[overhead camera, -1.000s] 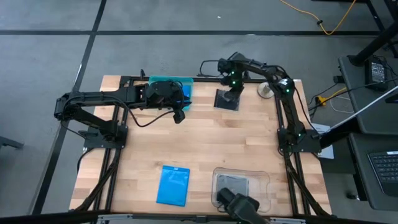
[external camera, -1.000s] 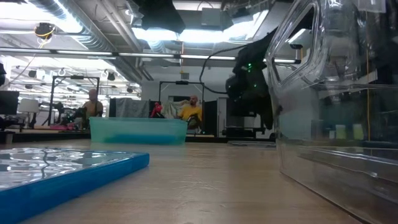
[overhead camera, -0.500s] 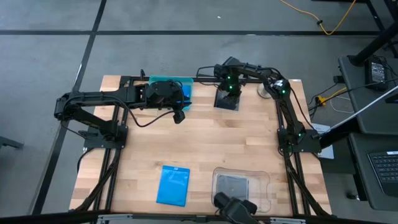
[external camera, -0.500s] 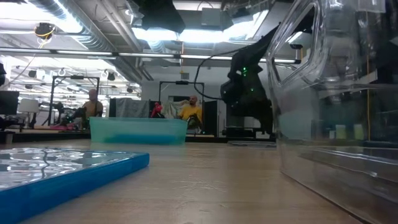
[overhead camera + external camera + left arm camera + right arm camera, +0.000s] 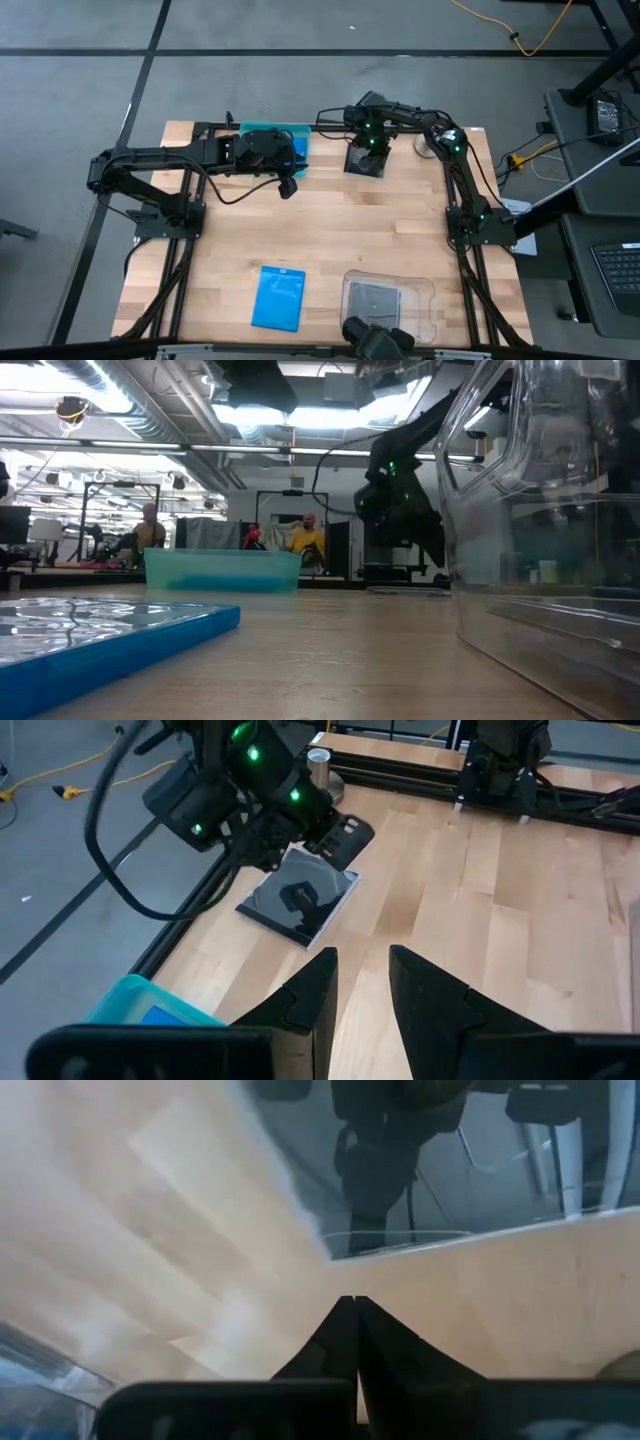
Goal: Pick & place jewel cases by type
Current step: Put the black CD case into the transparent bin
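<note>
At the bench's (image 5: pixel 330 235) far edge, the right end effector (image 5: pixel 368 150) hovers with its fingers pressed shut and empty, tips down above a grey case (image 5: pixel 365 162) that lies flat on the wood with its disc showing. The left end effector (image 5: pixel 287 188) hangs just beside the teal tray (image 5: pixel 297 132) near the far left corner, its fingers (image 5: pixel 310 990) a narrow gap apart with nothing between them; a blue case (image 5: pixel 296 150) lies in that tray, partly hidden under the arm. Toward the near edge, another blue case (image 5: pixel 279 297) lies flat on the bench, and just beside it a clear tray (image 5: pixel 425 290) holds a second grey case (image 5: pixel 375 299). Seen from the left wrist, the right arm's green lights glow directly above the far grey case.
</note>
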